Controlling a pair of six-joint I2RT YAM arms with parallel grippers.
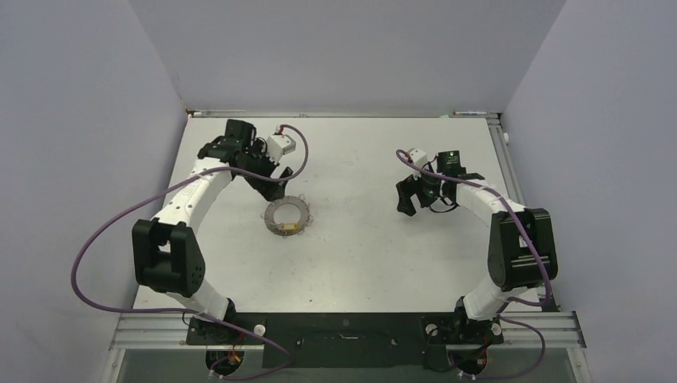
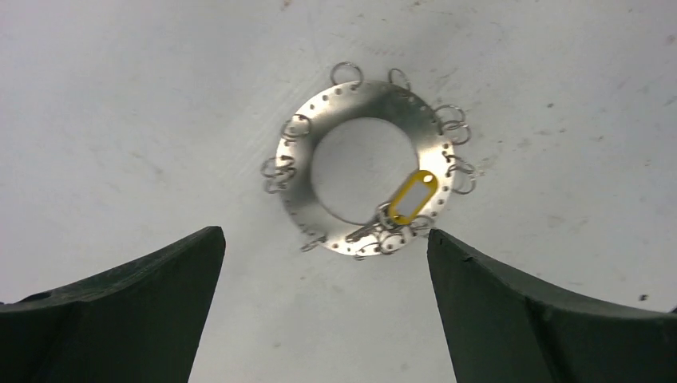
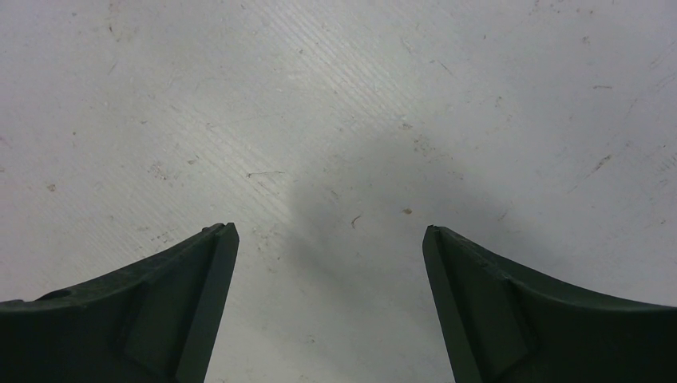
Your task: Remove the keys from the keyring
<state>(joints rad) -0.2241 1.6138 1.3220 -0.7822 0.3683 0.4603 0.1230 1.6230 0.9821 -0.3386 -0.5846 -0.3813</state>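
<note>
The keyring is a flat grey metal ring with a wide hole and thin wire loops round its edge, lying flat on the white table left of centre. In the left wrist view the keyring lies just beyond my fingertips. One key tag, a small yellow oval piece with a pale middle, hangs at the ring's lower right and also shows in the top view. My left gripper is open and empty, hovering just behind the ring. My right gripper is open and empty over bare table, well to the right of the ring.
The white table is walled by grey panels at the back and both sides. A metal rail runs along the far edge. Both arm bases sit at the near edge.
</note>
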